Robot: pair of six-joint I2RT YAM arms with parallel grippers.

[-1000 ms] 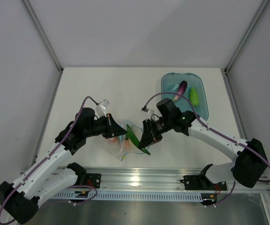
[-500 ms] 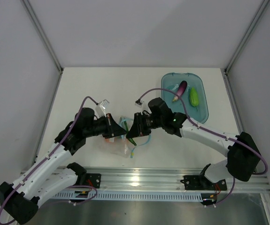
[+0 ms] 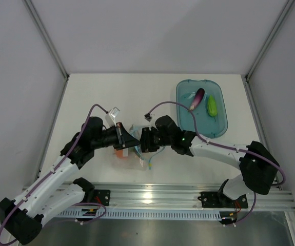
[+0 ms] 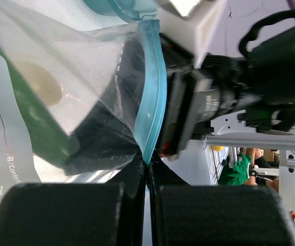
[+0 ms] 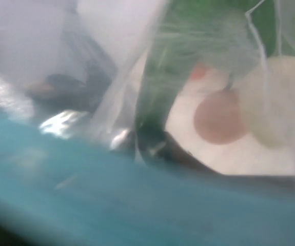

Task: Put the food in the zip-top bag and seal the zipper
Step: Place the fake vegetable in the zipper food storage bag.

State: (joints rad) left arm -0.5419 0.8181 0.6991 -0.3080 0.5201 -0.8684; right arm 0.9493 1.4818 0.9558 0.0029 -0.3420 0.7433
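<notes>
The clear zip-top bag (image 3: 133, 157) lies at the table's near middle, an orange piece (image 3: 119, 153) showing through it. My left gripper (image 3: 128, 142) (image 4: 147, 169) is shut on the light blue zipper (image 4: 153, 102) at the mouth's edge, holding it up. My right gripper (image 3: 143, 140) (image 5: 155, 146) is pushed into the mouth, opening to let go of a long green piece (image 5: 188, 46). The blurred zipper strip (image 5: 137, 205) hides most of its fingers. A white-pink round piece (image 5: 219, 115) lies inside the bag. A purple eggplant (image 3: 197, 99) and another green piece (image 3: 212, 105) lie apart, further back on the right.
The translucent blue tray (image 3: 220, 126) at the back right holds the eggplant and the green piece. A metal rail (image 3: 147, 195) runs along the near edge, and white walls close in the table on three sides.
My right gripper has travelled left with the green piece, from beside the bag into its mouth. The left gripper has kept its hold on the zipper edge.
</notes>
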